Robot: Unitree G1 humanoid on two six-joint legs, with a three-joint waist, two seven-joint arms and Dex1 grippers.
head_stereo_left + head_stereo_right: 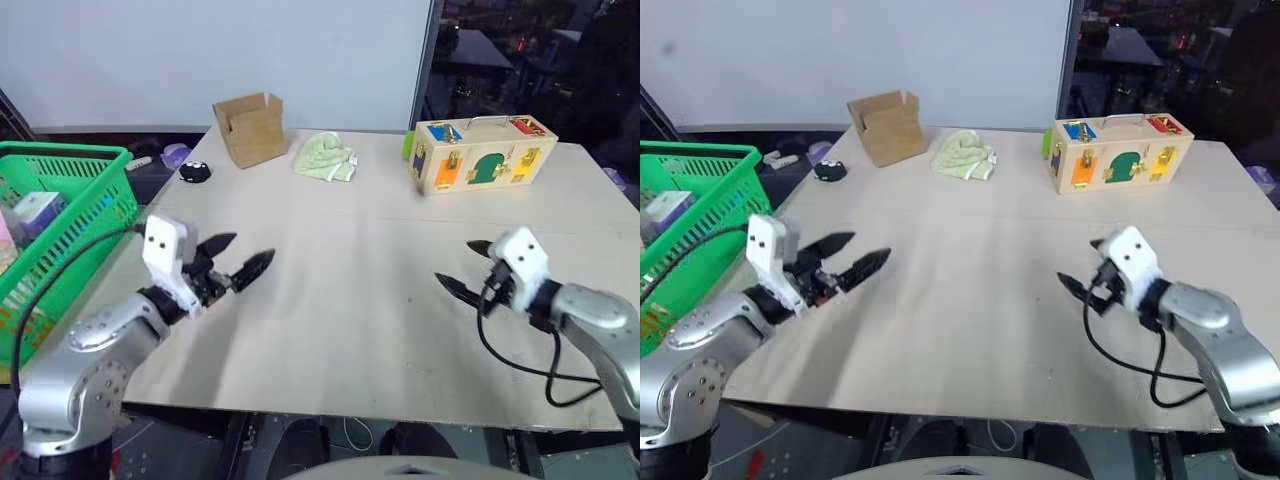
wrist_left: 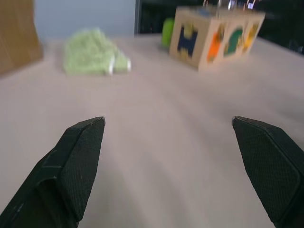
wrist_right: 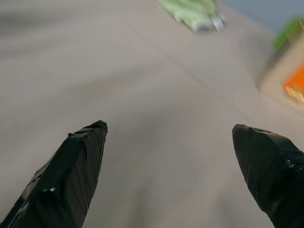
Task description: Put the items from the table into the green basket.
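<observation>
The green basket [image 1: 70, 205] stands off the table's [image 1: 350, 320] left edge, and a pale boxed package [image 1: 38, 212] lies inside it. My left gripper [image 1: 253, 247] hovers open over the table's near left part, beside the basket, with nothing between its fingers. My right gripper [image 1: 453, 261] hovers open and empty over the near right part. In the left wrist view the left gripper [image 2: 168, 121] points across bare tabletop toward the far side. In the right wrist view the right gripper [image 3: 169, 126] is spread over bare tabletop. The items on the table are at its far side.
At the far side stand a brown cardboard box [image 1: 250, 128], a crumpled light green cloth [image 1: 325, 157] and a wooden toy box [image 1: 482, 153] with coloured latches. A small black object [image 1: 194, 172] lies near the far left edge. A black cable [image 1: 520, 355] hangs from the right wrist.
</observation>
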